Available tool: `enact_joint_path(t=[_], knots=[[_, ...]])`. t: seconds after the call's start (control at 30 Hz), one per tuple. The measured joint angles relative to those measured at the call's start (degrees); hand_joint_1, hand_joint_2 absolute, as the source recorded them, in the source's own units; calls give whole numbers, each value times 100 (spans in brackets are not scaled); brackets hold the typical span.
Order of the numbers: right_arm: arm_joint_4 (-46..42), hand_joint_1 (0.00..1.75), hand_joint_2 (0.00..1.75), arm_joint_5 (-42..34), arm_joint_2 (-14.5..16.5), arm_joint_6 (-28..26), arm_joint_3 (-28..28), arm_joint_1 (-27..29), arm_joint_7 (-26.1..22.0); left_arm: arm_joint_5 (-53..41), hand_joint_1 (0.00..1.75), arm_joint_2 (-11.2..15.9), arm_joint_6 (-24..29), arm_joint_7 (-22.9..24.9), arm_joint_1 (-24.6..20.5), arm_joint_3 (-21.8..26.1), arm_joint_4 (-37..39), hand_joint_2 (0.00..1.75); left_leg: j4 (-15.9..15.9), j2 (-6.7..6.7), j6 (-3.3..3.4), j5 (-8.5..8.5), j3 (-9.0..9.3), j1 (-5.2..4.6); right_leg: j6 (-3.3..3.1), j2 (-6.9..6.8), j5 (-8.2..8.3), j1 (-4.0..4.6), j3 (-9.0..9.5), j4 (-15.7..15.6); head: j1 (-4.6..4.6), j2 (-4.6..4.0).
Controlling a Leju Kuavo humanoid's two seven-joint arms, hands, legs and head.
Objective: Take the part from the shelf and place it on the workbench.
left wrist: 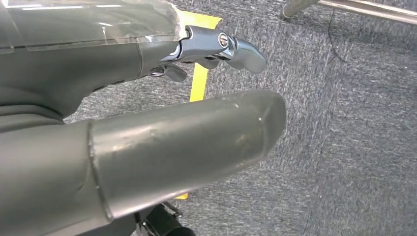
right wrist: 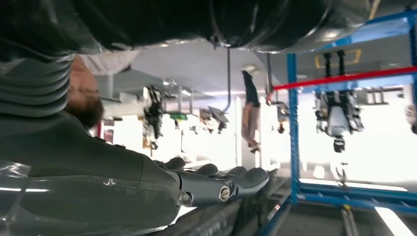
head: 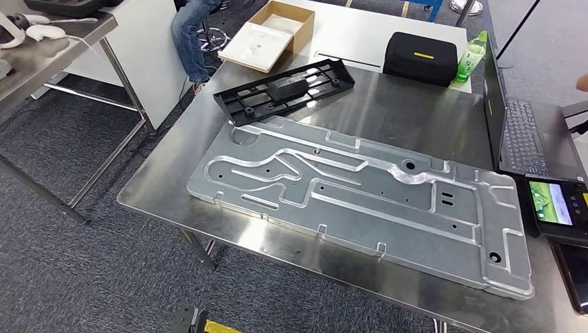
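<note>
The large stamped silver sheet-metal panel [head: 360, 201] lay flat on the shiny steel workbench [head: 166, 187], just in front of the long black plastic part [head: 284, 89]. The left hand [left wrist: 216, 49] held nothing, fingers loosely extended; the right hand [right wrist: 221, 184] likewise. Judging by position, any low arm swing might have nudged the panel's near corner.

No text, label or number can be read anywhere (the handheld screen [head: 551, 202] is too blurred).

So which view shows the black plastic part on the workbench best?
The head view: the black plastic part lies whole on the workbench, behind the large metal panel. The left wrist view looks at carpet, the right wrist view across the room.
</note>
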Motion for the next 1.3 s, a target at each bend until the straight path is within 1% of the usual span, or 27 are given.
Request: enact_joint_path(t=[0.07, 0.1, 0.17, 0.2, 0.27, 0.3, 0.33, 0.4, 0.43, 0.47, 0.5, 0.53, 0.6, 0.67, 0.7, 0.77, 0.83, 0.9, 0.93, 0.97, 1.0, 1.03, 1.07, 1.13, 1.2, 1.27, 1.3], knots=[[-79, 0, 0, -73, -61, -99, -186, 103, 27, -1, 0, -3, 19, 12, 1, 1, 0, 0, 22, -3, -11, -20, 2, -15, -45, -3, 396, 8, 329, -713, -1, 0], [-148, 0, 0, -155, -94, -213, -337, 170, 46, -2, 0, -4, 38, 26, -2, 2, 0, 0, 36, -3, -25, -33, -3, -32, -71, -5, 538, 26, 509, -1086, -1, 0], [-376, 0, 0, -277, -180, -484, -780, 418, 87, -8, 0, -7, 84, 63, -4, 2, 0, 0, 49, 3, -64, -51, -8, -48, -118, 0, 630, 66, 689, -1469, -2, 0], [-522, 0, 0, -262, -226, -563, -1027, 573, 96, -12, 0, -10, 102, 79, -5, 2, 0, 0, 50, 5, -84, -52, -9, -52, -133, 5, 628, 84, 699, -1485, -3, 0], [-877, 0, 0, -73, -359, -549, -1501, 866, 62, -25, 0, -15, 121, 99, -3, 2, 0, 0, 76, 6, -137, -87, -17, -53, -182, 2, 646, 57, 710, -1513, -4, 0], [-1080, 0, 0, 66, -424, -491, -1716, 982, 25, -33, 0, -17, 127, 106, 1, 2, 0, 0, 170, 7, -166, -164, -57, -53, -209, -9, 655, 37, 717, -1530, -5, 0], [-1291, 0, 0, 214, -490, -436, -1916, 1092, -23, -45, 0, -18, 131, 120, 6, 2, 0, 0, 379, 7, -198, -301, -145, -49, -238, -33, 662, 15, 725, -1547, -6, 0], [-1746, 0, 0, 504, -607, -397, -2288, 1341, -99, -77, 0, -20, 144, 166, 24, 1, 0, 0, 1099, 9, -246, -669, -455, -17, -272, -76, 655, 11, 728, -1549, -7, 0], [-1994, 0, 0, 657, -672, -405, -2470, 1494, -131, -96, 0, -20, 154, 198, 36, 0, 0, 0, 1453, 10, -262, -798, -614, -1, -282, -97, 650, 11, 730, -1546, -7, 0], [-2235, 0, 0, 808, -744, -412, -2643, 1655, -152, -113, 0, -20, 170, 230, 50, -2, 0, 0, 1657, 11, -271, -835, -709, 10, -285, -113, 644, 11, 733, -1542, -7, 0], [-2464, 0, 0, 956, -817, -407, -2811, 1811, -169, -127, 0, -21, 192, 262, 67, -3, 0, 0, 1638, 16, -272, -761, -705, 15, -284, -135, 636, 10, 736, -1534, -7, 0], [-2678, 0, 0, 1084, -885, -391, -2981, 1950, -179, -139, 0, -21, 214, 290, 84, -4, 0, 0, 1410, 30, -263, -600, -601, 16, -277, -160, 625, 9, 741, -1524, -7, 0], [-3021, 0, 0, 1263, -994, -341, -3316, 2137, -180, -183, 0, -20, 246, 332, 112, -8, 0, 0, 640, 183, -219, -245, -244, -11, -244, -227, 593, 21, 748, -1497, -7, 0], [-3267, 0, 0, 1376, -1103, -290, -3603, 2222, -181, -237, 0, -19, 268, 361, 134, -26, 0, 0, 161, 323, -160, -114, -38, -50, -193, -309, 569, 54, 745, -1475, -4, 0], [-3370, 0, 0, 1422, -1152, -265, -3713, 2252, -182, -256, 0, -16, 280, 376, 152, -37, 0, 0, 106, 329, -136, -127, -28, -67, -169, -361, 563, 69, 747, -1475, -3, 0], [-3565, 0, 0, 1506, -1229, -206, -3877, 2318, -182, -285, 0, -6, 301, 398, 206, -51, 0, 0, 63, 220, -75, -95, -25, -51, -113, -427, 538, 69, 767, -1475, -3, 0], [-3739, 0, 0, 1564, -1313, -146, -4025, 2381, -176, -308, 0, 11, 309, 407, 244, -57, 0, 0, 12, 119, -5, -49, -10, -29, -63, -283, 341, 43, 693, -1249, -2, 0], [-3859, 0, 0, 1583, -1403, -106, -4169, 2431, -166, -319, 0, 28, 309, 409, 253, -63, 0, 0, -4, 0, 35, -22, -12, -22, -37, -86, -41, 26, 403, -586, -1, 0], [-3895, 0, 0, 1583, -1435, -95, -4222, 2460, -162, -321, 0, 35, 309, 410, 259, -66, 0, 0, 0, -64, 40, -18, -15, -25, -32, -46, -198, 24, 226, -208, -1, 0], [-3924, 0, 0, 1583, -1457, -92, -4257, 2497, -160, -323, 0, 42, 308, 412, 267, -67, 0, 0, 5, -126, 43, -17, -15, -28, -29, -28, -272, 23, 91, 63, -1, 0], [-3946, 0, 0, 1583, -1468, -91, -4274, 2529, -159, -323, 0, 47, 308, 413, 275, -68, 0, 0, 14, -186, 42, -18, -14, -30, -30, -20, -233, 20, 39, 142, -1, 0], [-3966, 0, 0, 1583, -1474, -91, -4282, 2553, -159, -323, 0, 52, 308, 415, 279, -69, 0, 0, 25, -248, 41, -19, -13, -30, -36, -11, -91, 16, 89, 9, -1, 0], [-3991, 0, 0, 1584, -1483, -91, -4293, 2565, -159, -323, 0, 56, 309, 416, 280, -72, 0, 0, 36, -311, 36, -22, -12, -30, -45, 34, 124, 8, 234, -317, -1, 0], [-4044, 0, 0, 1594, -1505, -88, -4344, 2566, -159, -324, 0, 58, 311, 414, 273, -80, 0, 0, 69, -439, 12, -31, -34, -36, -73, 263, 461, -11, 580, -1081, -2, 0], [-4092, 0, 0, 1622, -1531, -68, -4419, 2575, -157, -325, 0, 63, 314, 406, 268, -89, 0, 0, 89, -561, -44, -23, -83, -28, -97, 393, 527, -5, 730, -1429, -2, 0], [-4128, 0, 0, 1664, -1544, -30, -4464, 2587, -155, -321, 0, 72, 315, 395, 271, -93, 0, 0, 91, -655, -115, -13, -125, -15, -135, 277, 530, -7, 745, -1464, -1, 0], [-4152, 0, 0, 1686, -1545, -12, -4477, 2595, -154, -315, 0, 77, 312, 380, 271, -93, 0, 0, 134, -595, -152, -49, -151, -24, -160, 212, 538, -19, 761, -1483, -8, 0]])
